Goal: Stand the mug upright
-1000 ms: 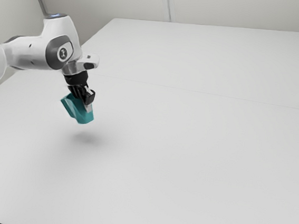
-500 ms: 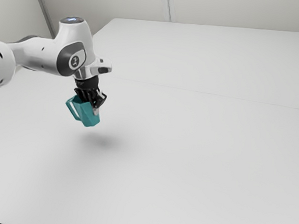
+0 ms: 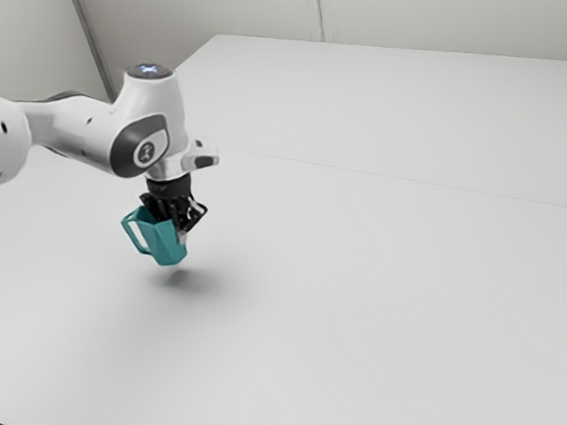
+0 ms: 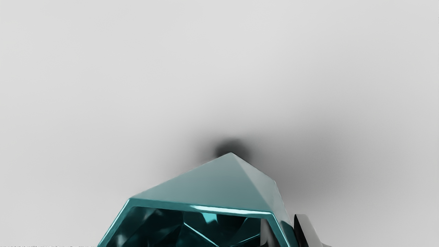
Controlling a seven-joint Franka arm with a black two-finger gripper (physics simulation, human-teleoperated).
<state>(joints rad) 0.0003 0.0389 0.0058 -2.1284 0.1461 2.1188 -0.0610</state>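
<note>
Tool (image 4: 283, 229) and mug (image 3: 165, 243) are joined at the mug's wall: one finger (image 4: 267, 231) sits inside the mouth, the other finger (image 4: 307, 230) outside, pinching it narrowly. By a clock face laid on the exterior view, the mug hangs at about six from the tool's body, mouth up, its long axis leaning from roughly half past eleven at the rim to half past five at the base. Its handle (image 3: 133, 230) points to nine. Below, toward five, a shadow (image 3: 184, 280) lies on the counter (image 3: 353, 320), and the base looks just clear of it. With one arm here, what matters is that lean: the base likely needs levelling against the counter as it goes down, lest an edge land first and tip it.
</note>
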